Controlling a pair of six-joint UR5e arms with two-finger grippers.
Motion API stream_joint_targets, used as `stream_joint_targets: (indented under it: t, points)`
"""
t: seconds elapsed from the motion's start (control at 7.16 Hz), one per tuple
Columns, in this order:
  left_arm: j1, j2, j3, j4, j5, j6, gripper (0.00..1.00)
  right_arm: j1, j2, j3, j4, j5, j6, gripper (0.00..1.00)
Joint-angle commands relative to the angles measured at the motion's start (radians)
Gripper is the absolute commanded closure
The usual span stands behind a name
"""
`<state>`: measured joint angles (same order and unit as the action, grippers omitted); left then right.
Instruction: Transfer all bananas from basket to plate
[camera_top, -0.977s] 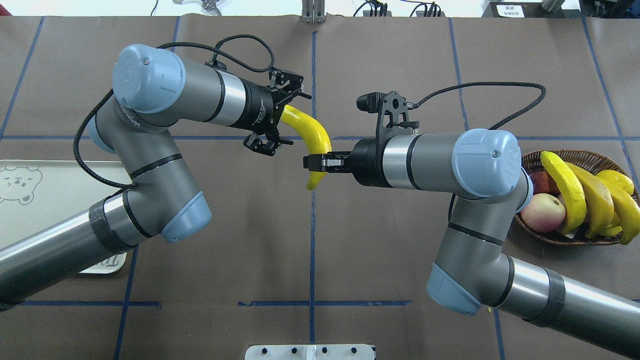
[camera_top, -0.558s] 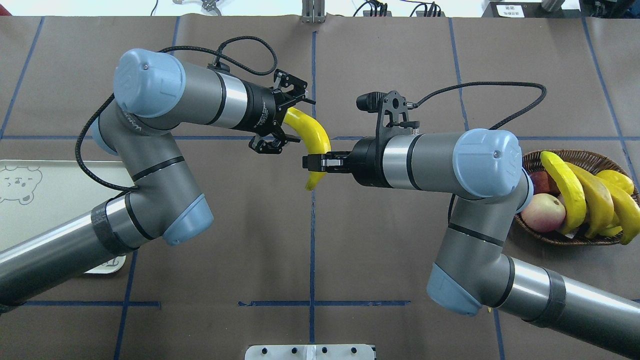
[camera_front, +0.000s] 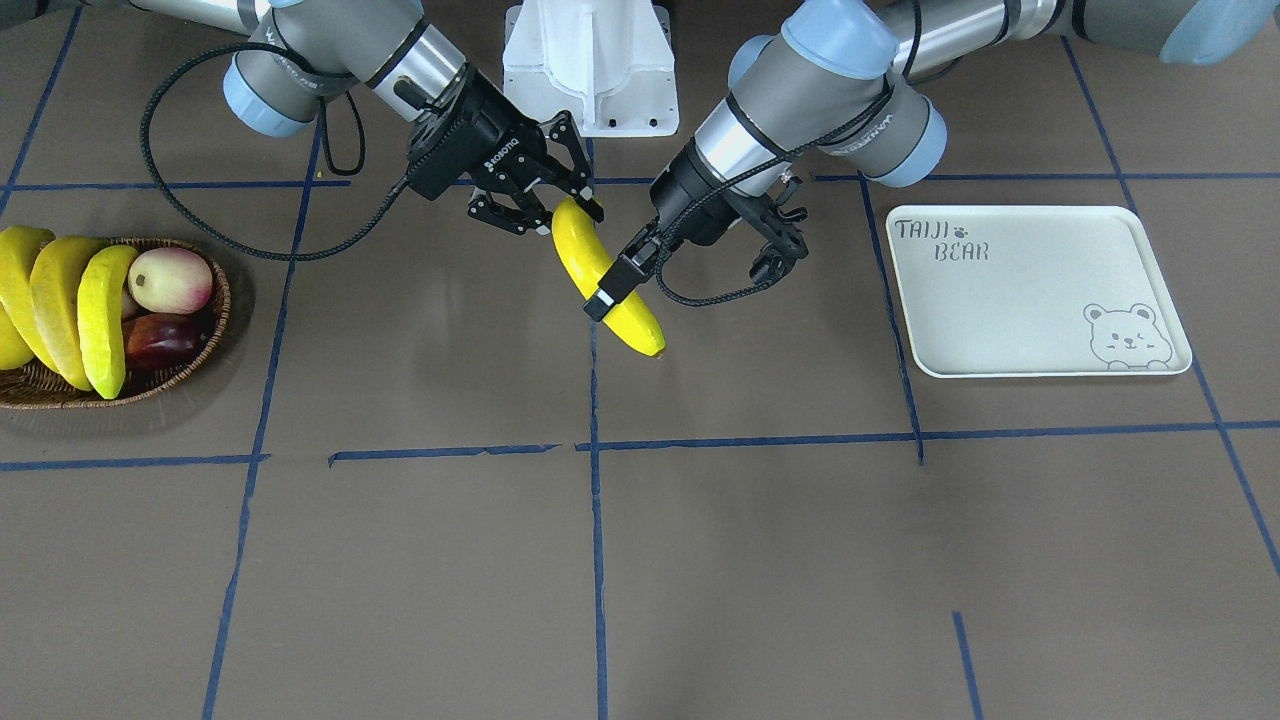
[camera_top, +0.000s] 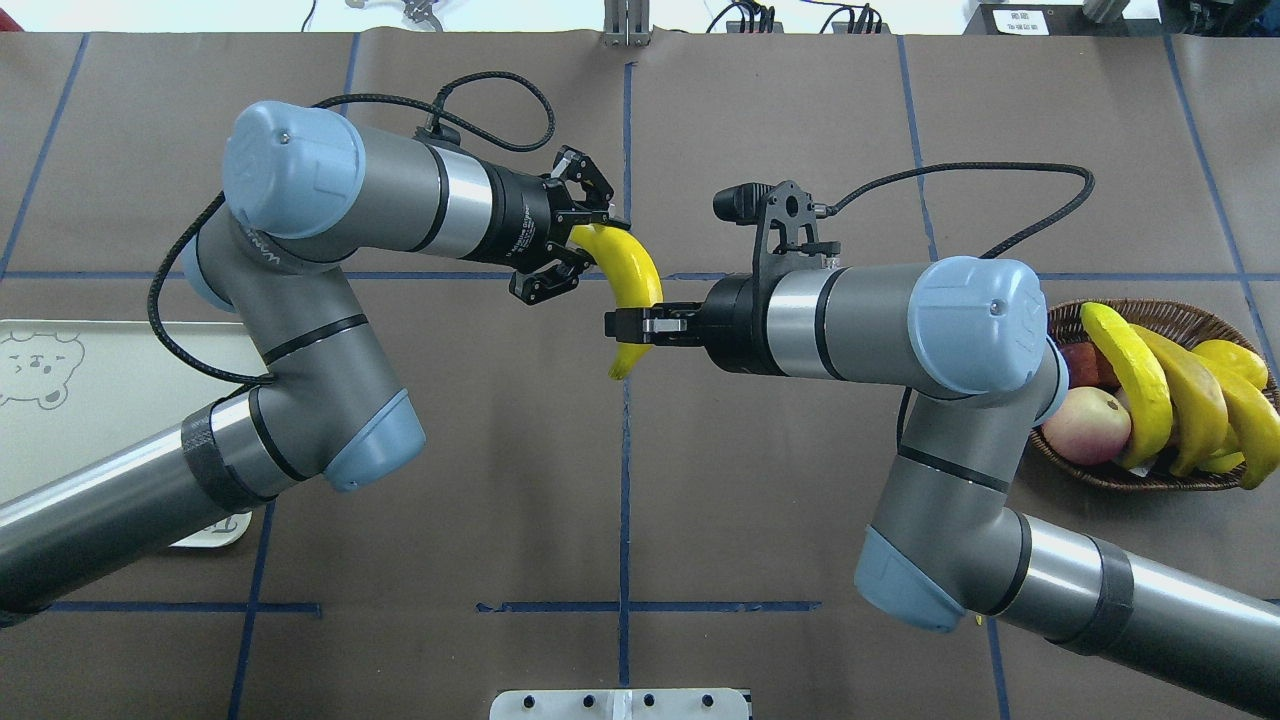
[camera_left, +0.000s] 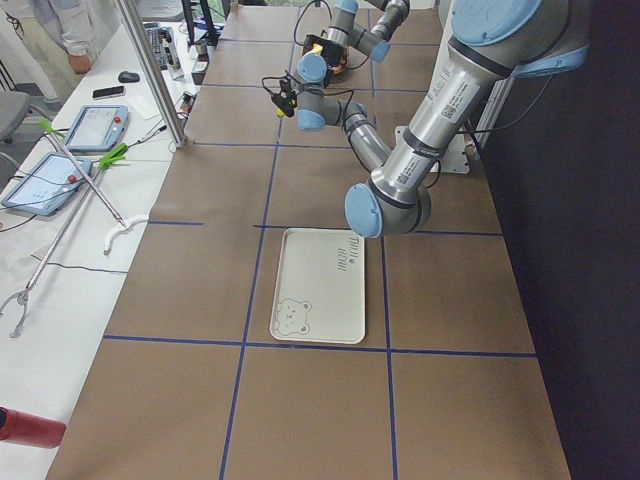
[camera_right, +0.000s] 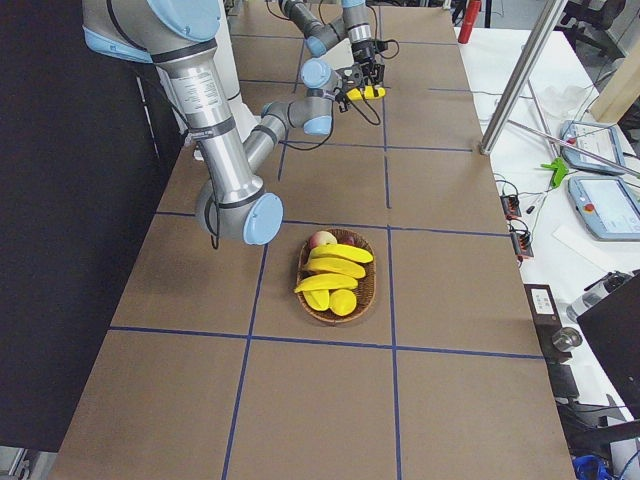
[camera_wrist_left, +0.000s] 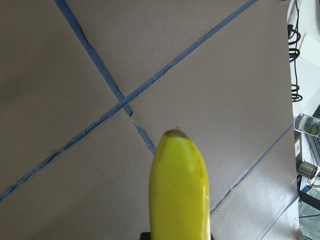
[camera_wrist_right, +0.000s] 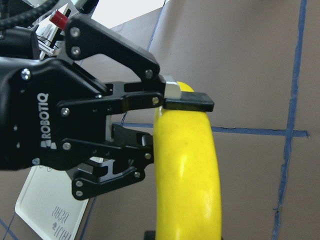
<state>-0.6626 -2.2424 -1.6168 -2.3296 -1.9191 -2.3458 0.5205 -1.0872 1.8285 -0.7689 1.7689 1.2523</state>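
Overhead view, read left to right.

- Plate (camera_top: 130, 390) is seen at the far left edge of the bench (camera_top: 480, 540). It lies flat and is partly covered by the left arm.
- Left gripper (camera_top: 597, 240), upper half and just left of centre, is closed on the upper end of one banana (camera_top: 632, 275). In the right wrist view one finger pad (camera_wrist_right: 187, 102) is seen pressed flat against the peel, while the other finger passes behind the fruit.
- The banana is held above the bench at frame centre, its tip pointing down the frame.
- Right gripper (camera_top: 615, 325), just right of centre and seen edge-on, is pinched tight on the banana's lower part.
- Basket (camera_top: 1165, 310) is set at the right edge, well apart from both grippers. Three bananas (camera_top: 1195, 395) are laid across it side by side, and a pale apple (camera_top: 1085, 425) is tucked against their left.
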Motion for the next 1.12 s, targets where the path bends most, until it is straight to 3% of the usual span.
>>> stream_joint_targets:
  t: [0.0, 0.28, 0.56, 0.98]
  points:
    - [0.000, 0.006, 0.000, -0.013, 0.000, 0.003, 1.00, 0.003, -0.004, 0.008, -0.007, 0.007, 0.004, 0.27]
    - [-0.002, 0.009, 0.002, -0.014, 0.000, 0.003, 1.00, 0.004, 0.001, 0.023, -0.047, 0.015, 0.019, 0.03]
    - [-0.002, 0.014, 0.006, -0.014, 0.000, 0.005, 1.00, 0.038, 0.001, 0.029, -0.064, 0.085, 0.026, 0.03]
    - [-0.020, 0.119, -0.008, -0.005, 0.002, 0.128, 1.00, 0.209, -0.013, 0.070, -0.304, 0.363, 0.009, 0.02]
